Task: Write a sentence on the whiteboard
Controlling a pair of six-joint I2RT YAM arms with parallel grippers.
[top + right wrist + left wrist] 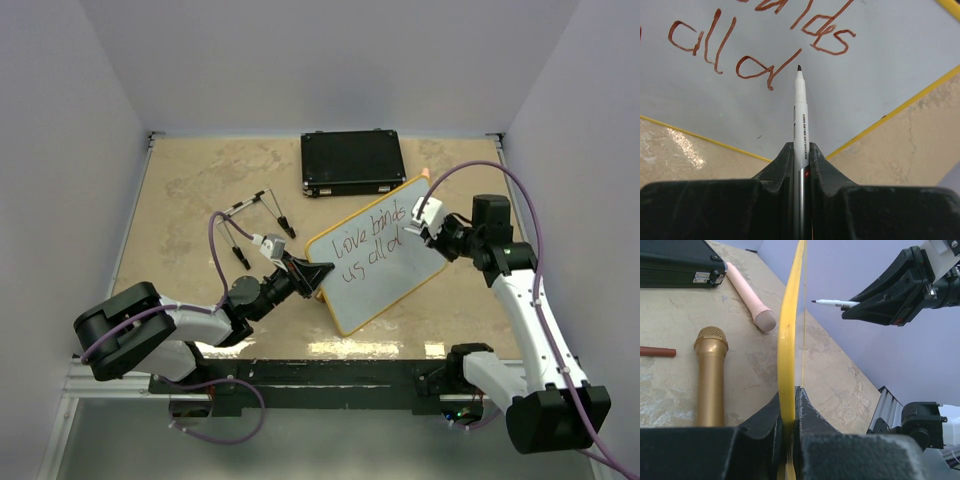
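nearest the arm bases, the left gripper (305, 275) is pinching the whiteboard (385, 265) by its near left edge, its jaws closed down tight on the thin yellow frame. in the left wrist view that gripper (789, 405) is gripping the whiteboard (790, 330) seen edge-on, the frame rising straight up from between the fingers. the whiteboard is sitting tilted, its long sides running slantwise, with its pale face turned toward the right arm. across that face the sentence (368, 240) is running in two slanted lines of reddish-brown cursive, reading "love binds us all", with one more looped stroke trailing after the last word. at the whiteboard's right side the right gripper (430, 222) is squeezing a white marker (800, 110), jaws closed snugly around its barrel. in the right wrist view the gripper (801, 155) is pointing the marker's dark tip at the whiteboard (880, 75) just beside the end of the sentence (755, 70); from the left wrist the marker (832, 303) is showing a small gap between its tip and the whiteboard's face. behind the whiteboard a gold microphone (710, 375) and a short red stick (657, 351) are lying on the table (200, 180), a pink microphone (752, 295) is lying farther back, and beyond the whiteboard's far corner a black case (352, 163) is lying flat.
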